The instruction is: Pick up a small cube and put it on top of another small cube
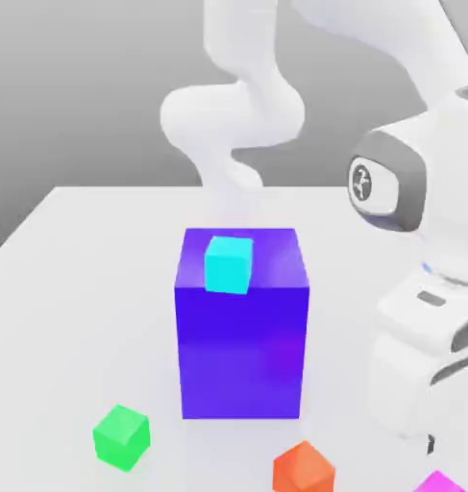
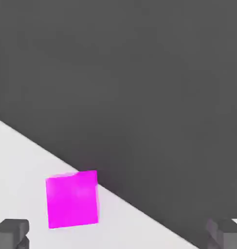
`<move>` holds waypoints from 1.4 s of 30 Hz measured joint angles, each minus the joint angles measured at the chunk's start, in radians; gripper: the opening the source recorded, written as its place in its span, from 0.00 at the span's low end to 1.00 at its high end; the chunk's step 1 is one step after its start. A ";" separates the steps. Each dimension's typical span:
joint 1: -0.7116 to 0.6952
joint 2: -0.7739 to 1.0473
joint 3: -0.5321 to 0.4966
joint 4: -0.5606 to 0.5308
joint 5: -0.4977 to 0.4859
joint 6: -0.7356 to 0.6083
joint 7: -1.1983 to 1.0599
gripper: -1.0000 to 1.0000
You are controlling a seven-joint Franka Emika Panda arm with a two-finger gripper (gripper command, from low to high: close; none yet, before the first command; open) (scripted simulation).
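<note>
The small magenta cube point(image 2: 72, 198) lies on the white table close to its edge, and its top corner peeks in at the lower right of the exterior view point(image 1: 439, 482). My gripper point(image 2: 118, 237) is open, its two dark fingertips point(image 2: 11, 233) standing wide apart. The cube sits beyond the tips, closer to one of them, and nothing is held. The robot's white hand point(image 1: 434, 356) hangs just above the magenta cube. The small green cube point(image 1: 121, 437) rests on the table at the exterior view's lower left, well apart from the hand.
A big blue-purple block point(image 1: 242, 336) stands mid-table with a small cyan cube point(image 1: 228, 264) on top. A small orange-red cube point(image 1: 303, 469) lies between the green and magenta cubes. The table's edge point(image 2: 139, 209) runs just behind the magenta cube.
</note>
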 joint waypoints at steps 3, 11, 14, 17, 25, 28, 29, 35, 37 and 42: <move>0.023 0.109 -0.005 0.020 -0.023 0.046 0.002 0.50; 0.041 0.210 -0.024 0.043 -0.042 0.118 0.013 0.00; 0.040 0.190 -0.022 0.038 -0.036 0.102 0.008 0.00; 0.026 0.093 -0.005 0.015 -0.020 0.030 -0.010 0.00; -0.018 -0.186 -0.044 -0.028 -0.210 -0.120 -0.332 0.00; -0.046 -0.291 -0.058 -0.046 -0.256 -0.167 -0.483 0.00; -0.057 -0.325 -0.063 -0.052 -0.268 -0.182 -0.536 0.00; -0.103 -0.518 -0.109 -0.095 -0.307 -0.247 -0.875 0.00; -0.111 -0.574 -0.135 -0.110 -0.312 -0.262 -0.994 0.00; -0.133 -0.691 -0.218 -0.151 -0.316 -0.282 -1.296 0.00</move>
